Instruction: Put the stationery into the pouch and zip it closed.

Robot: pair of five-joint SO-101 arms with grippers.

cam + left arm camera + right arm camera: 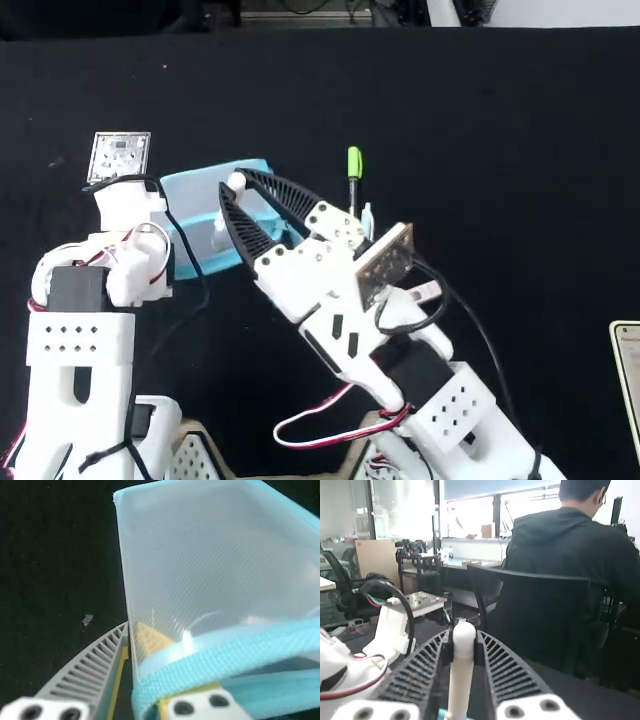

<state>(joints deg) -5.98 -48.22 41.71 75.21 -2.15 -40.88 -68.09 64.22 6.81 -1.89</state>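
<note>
No word, number or sign could be read anywhere. The translucent plastic pouch with light-blue trim point(210, 570) and the white plastic stick point(462, 660) showed plain surfaces. The cream-coloured flat card with a dark border point(627, 372) at the black table's right edge carried faint marks too small to make out.

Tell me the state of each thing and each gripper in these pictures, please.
pouch: clamped at one edge by the left gripper; zip hard to tell.
white stick: gripped by the right gripper, tip by the pouch.
green pen: lying on the table, outside the pouch.
left gripper: shut on the pouch.
right gripper: shut on the white stick.
</note>
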